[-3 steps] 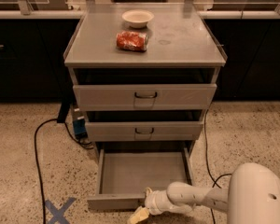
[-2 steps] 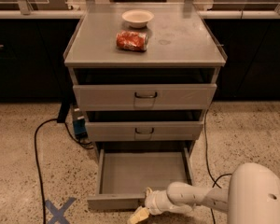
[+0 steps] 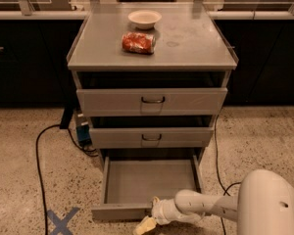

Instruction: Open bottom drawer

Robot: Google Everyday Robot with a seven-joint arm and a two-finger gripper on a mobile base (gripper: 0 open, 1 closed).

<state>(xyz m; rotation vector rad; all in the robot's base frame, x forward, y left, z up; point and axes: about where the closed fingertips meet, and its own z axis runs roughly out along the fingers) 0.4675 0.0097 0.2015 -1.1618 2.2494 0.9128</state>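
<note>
The bottom drawer [image 3: 149, 180] of the grey metal cabinet stands pulled far out, its shallow tray bare inside. Its front edge [image 3: 120, 212] is near the bottom of the view; the handle is hidden behind my gripper. My gripper [image 3: 148, 223] is at the middle of that drawer front, low in the view, on the end of my white arm [image 3: 206, 205], which reaches in from the lower right. The middle drawer [image 3: 151, 138] and top drawer [image 3: 152, 101] above are shut.
On the cabinet top [image 3: 196, 43] sit a white bowl [image 3: 144, 18] and a red can [image 3: 138, 42]. A black cable [image 3: 39, 155] runs over the speckled floor at left, another cable [image 3: 217, 151] at right. A blue X mark [image 3: 61, 221] is on the floor at lower left.
</note>
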